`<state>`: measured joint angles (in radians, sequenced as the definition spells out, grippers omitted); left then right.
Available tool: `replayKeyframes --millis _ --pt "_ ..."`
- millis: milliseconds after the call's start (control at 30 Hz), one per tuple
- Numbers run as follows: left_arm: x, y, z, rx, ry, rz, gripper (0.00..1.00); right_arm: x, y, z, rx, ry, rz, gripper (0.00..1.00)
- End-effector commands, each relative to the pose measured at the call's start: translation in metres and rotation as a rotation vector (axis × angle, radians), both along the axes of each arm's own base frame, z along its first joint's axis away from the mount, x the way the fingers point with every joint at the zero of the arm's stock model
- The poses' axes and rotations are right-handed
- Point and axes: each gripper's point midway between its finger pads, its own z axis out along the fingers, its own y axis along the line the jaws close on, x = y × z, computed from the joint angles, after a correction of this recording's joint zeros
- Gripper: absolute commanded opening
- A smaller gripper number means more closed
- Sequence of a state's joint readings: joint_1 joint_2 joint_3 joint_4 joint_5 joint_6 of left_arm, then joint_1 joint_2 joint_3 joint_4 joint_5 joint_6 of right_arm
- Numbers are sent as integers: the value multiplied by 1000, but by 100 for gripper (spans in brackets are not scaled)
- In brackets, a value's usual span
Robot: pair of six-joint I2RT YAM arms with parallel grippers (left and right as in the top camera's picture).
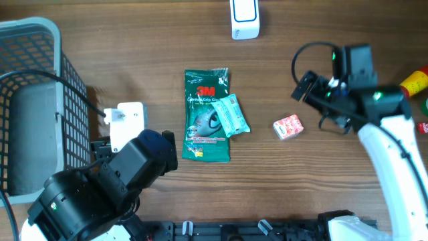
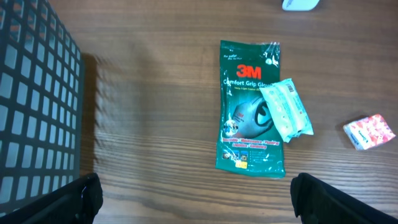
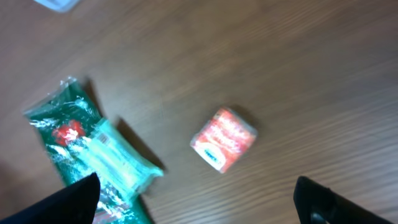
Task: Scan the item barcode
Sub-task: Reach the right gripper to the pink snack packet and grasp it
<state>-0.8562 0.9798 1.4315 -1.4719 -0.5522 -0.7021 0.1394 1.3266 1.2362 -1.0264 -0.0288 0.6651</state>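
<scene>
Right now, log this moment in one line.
left gripper: open, empty | right gripper: open, empty | glove pack: on table, not gripped

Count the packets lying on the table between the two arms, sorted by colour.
Dark green packet: 1
Pale green packet: 1
Red-and-white packet: 1
Total: 3

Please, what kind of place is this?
Probably a mock checkout bench: packaged goods such as the green 3M glove pack, a grey mesh basket, and a white device, perhaps a scanner.
</scene>
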Motion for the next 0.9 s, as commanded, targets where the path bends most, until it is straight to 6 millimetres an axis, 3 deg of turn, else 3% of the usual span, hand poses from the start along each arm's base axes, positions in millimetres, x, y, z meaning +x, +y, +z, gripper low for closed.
replayKeyframes --millis 0,67,200,367,533,733,867 --pt "0 1 2 -12 -6 12 100 -18 34 -63 214 109 13 94" --pt "0 1 2 -12 -6 12 100 -24 42 -92 274 141 -4 88" --pt "0 1 2 -12 -6 12 100 -39 31 -131 251 213 -119 76" --pt "0 1 2 -12 -6 12 100 -38 7 -143 138 192 -218 76" --pt "0 1 2 -12 -6 12 100 -28 8 -155 143 157 -218 72" --pt "0 1 2 -12 -6 12 100 -37 13 -180 174 252 -256 59" --pt "0 1 2 -12 -6 12 100 -35 11 -191 158 264 -262 56"
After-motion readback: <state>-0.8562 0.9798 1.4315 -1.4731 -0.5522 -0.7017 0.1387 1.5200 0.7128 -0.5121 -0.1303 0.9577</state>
